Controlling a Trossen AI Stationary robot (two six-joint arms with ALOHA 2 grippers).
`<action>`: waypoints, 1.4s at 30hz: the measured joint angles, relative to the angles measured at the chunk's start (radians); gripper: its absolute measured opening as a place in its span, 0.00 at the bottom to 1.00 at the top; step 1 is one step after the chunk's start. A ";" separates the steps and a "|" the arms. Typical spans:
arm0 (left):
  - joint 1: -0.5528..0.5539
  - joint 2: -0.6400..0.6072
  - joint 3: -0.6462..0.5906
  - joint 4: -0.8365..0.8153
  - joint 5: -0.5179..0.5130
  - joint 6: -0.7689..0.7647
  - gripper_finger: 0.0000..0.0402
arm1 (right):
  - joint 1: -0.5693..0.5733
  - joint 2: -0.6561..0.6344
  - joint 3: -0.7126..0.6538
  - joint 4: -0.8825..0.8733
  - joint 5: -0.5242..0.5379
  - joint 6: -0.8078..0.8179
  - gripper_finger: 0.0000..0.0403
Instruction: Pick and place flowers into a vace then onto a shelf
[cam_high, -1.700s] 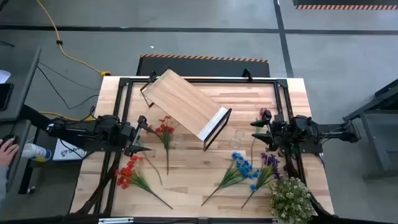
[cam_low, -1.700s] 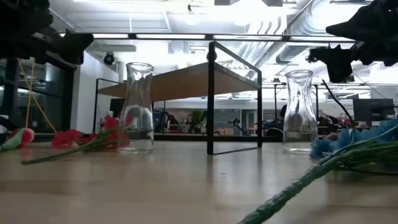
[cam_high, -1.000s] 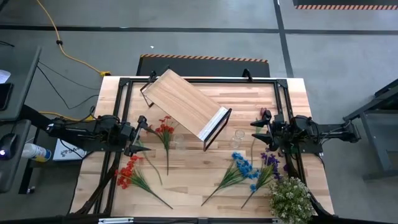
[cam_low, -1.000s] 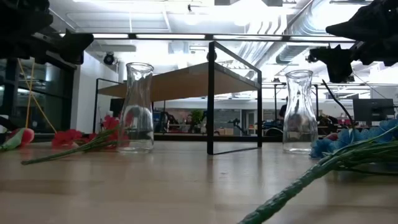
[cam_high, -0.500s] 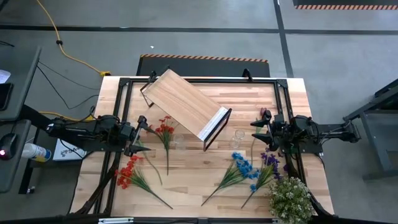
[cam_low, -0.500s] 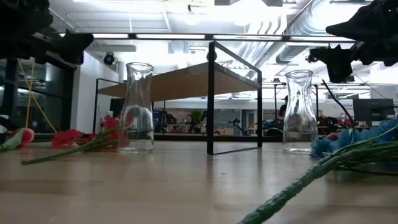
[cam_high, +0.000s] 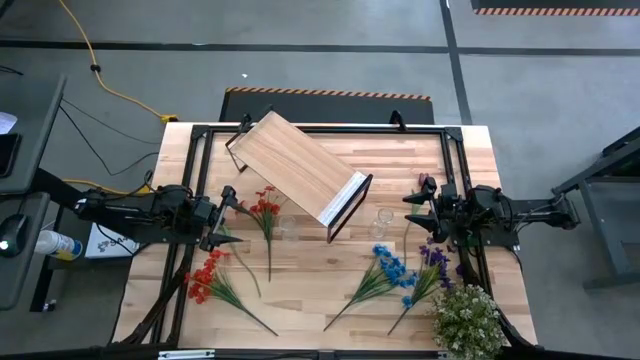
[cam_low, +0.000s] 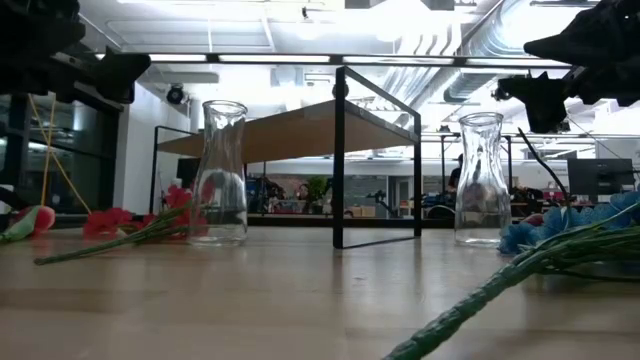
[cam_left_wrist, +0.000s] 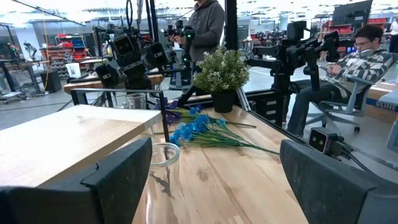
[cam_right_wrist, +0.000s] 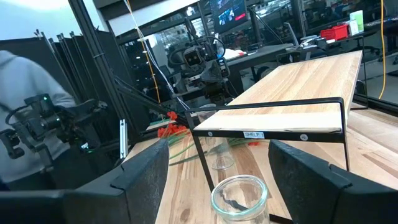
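We see the shelf (cam_high: 296, 168) sitting diagonally on the worktop (cam_high: 400, 160), long axis running from far-left to near-centre, its black-framed end nearest the middle. Flowers lie flat, none in a vase.

Red spray (cam_high: 264, 210) is just in front of the shelf's left part, blooms toward the shelf, stem pointing to the near edge. A 2nd red spray (cam_high: 205, 278) lies nearer the front-left, blooms to the left, stem slanting to the near centre. Blue spray (cam_high: 390, 267) sits right of centre, blooms toward the far side, stem angled to the near-left. Purple spray (cam_high: 432, 258) is just beside it on the right, stem roughly parallel. Dark red rose (cam_high: 427, 184) shows by the right arm; its stem we can't trace.

Two clear glass vases stand upright: one (cam_high: 289, 229) near the first red spray, the other (cam_high: 382, 216) just off the shelf's framed end. Bushy pale plant (cam_high: 467, 318) sits at the near-right corner.

Left tool (cam_high: 228, 215) hangs above the worktop's left side, fingers spread wide, holding nothing. Right tool (cam_high: 418, 212) hangs over the right side, fingers also apart, empty.

Room: grey floor w/ yellow cable (cam_high: 100, 75); the left wrist view shows a person standing (cam_left_wrist: 207, 28) and another seated (cam_left_wrist: 354, 59) beyond the worktop.
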 joint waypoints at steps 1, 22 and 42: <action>0.000 0.000 0.000 0.000 0.000 0.000 0.96 | 0.000 0.000 0.000 0.000 0.000 0.000 0.66; 0.000 0.000 0.000 0.005 0.000 -0.013 0.96 | 0.000 0.000 0.000 0.000 0.000 0.000 0.66; 0.000 0.001 0.227 0.313 -0.077 -0.551 0.96 | 0.000 0.000 0.025 0.434 0.045 0.037 0.66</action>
